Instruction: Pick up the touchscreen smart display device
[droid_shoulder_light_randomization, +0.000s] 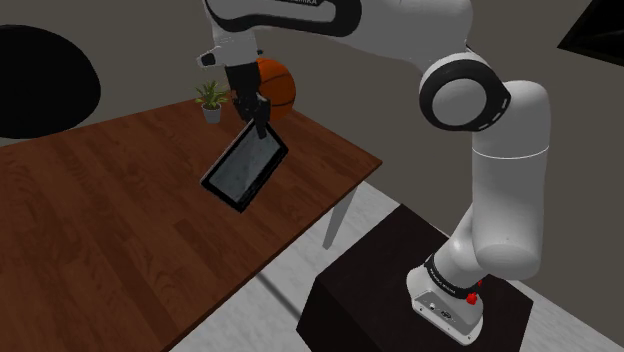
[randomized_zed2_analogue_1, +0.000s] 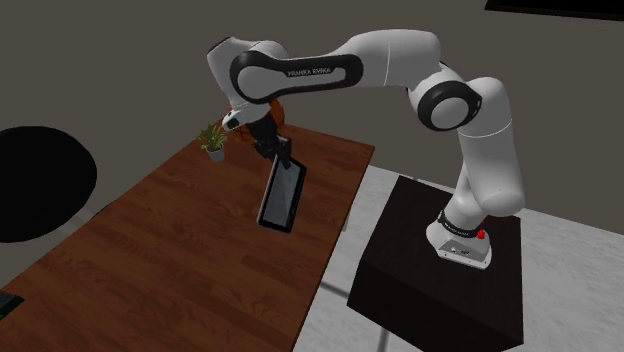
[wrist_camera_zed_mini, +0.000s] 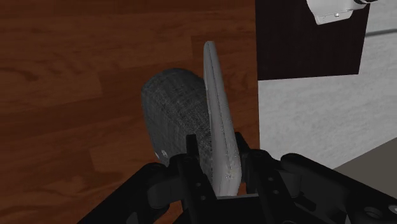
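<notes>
Now my fingers (wrist_camera_zed_mini: 193, 167) are clamped on one edge of the smart display (droid_shoulder_light_randomization: 244, 168), one on its dark screen and one on its grey fabric back, and it hangs tilted in the air above the brown wooden surface (droid_shoulder_light_randomization: 100, 220), clear of it and touching nothing else.

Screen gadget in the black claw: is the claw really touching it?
Touching. In the wrist view the gripper clasps the smart display between its two fingers, which press against both of its sides.
</notes>
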